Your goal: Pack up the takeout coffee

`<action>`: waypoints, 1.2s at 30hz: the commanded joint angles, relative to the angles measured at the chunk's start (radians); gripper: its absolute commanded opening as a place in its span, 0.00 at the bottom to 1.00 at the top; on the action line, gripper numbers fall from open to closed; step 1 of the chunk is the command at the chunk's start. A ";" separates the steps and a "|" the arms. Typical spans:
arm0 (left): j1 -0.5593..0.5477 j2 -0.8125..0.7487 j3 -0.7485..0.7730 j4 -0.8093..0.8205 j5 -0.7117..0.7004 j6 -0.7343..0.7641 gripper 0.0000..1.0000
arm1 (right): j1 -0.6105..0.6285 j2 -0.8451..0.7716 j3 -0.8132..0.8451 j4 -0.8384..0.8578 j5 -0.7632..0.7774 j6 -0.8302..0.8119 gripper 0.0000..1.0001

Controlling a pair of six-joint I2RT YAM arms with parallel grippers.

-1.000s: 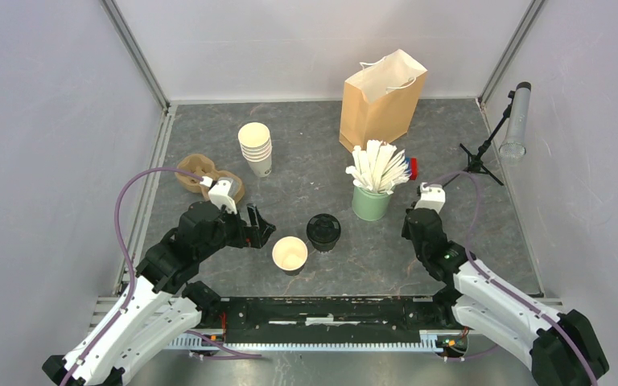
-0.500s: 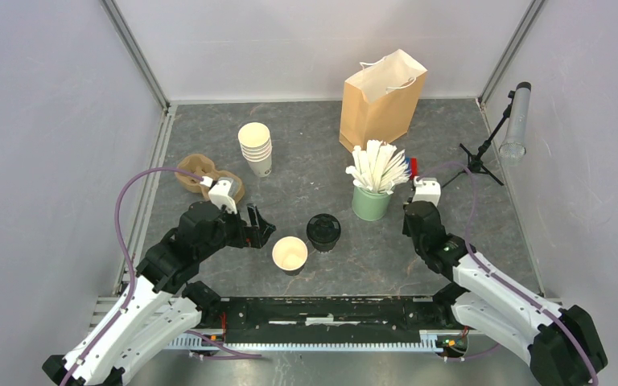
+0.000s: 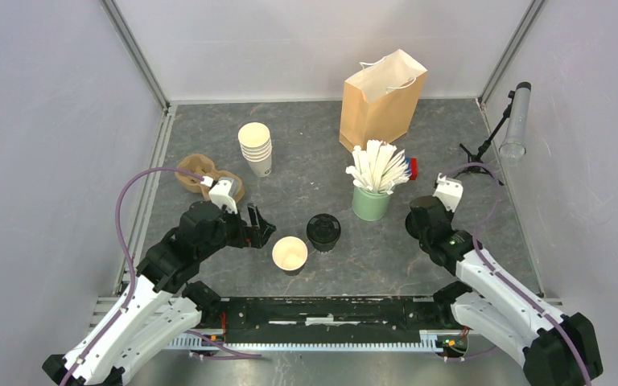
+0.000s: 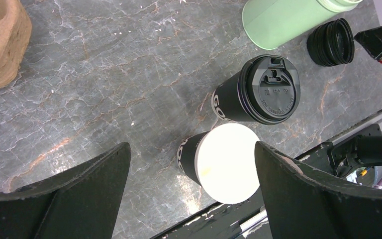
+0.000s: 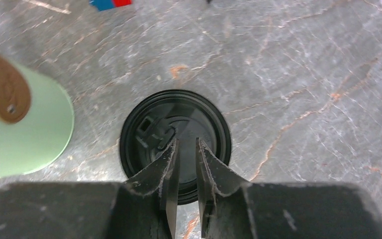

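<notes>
While my right pincer (image 5: 185,143) hangs barely parted and empty over the loose black lid (image 5: 206,117), the lidless cup (image 3: 290,253) stands on the table (image 3: 306,161) toward nine o'clock, nearer my wide-spread left pincer (image 3: 261,226).

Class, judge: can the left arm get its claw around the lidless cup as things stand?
Probably yes. The left claw is wide open, with the lidless cup just ahead, framed by its fingers, nothing between. The lidded cup beside it leaves little room.
</notes>
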 commanded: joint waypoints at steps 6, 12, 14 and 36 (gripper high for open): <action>-0.004 -0.014 0.001 0.024 -0.005 0.035 1.00 | -0.093 -0.056 0.012 0.084 -0.135 -0.043 0.22; -0.003 -0.007 0.002 0.026 0.007 0.036 1.00 | -0.093 -0.147 -0.038 0.206 -0.254 -0.099 0.30; -0.004 -0.007 0.002 0.025 0.009 0.037 1.00 | -0.093 -0.132 -0.044 0.214 -0.259 -0.096 0.30; -0.004 -0.018 0.001 0.026 0.006 0.038 1.00 | -0.093 -0.012 -0.112 0.323 -0.324 -0.083 0.22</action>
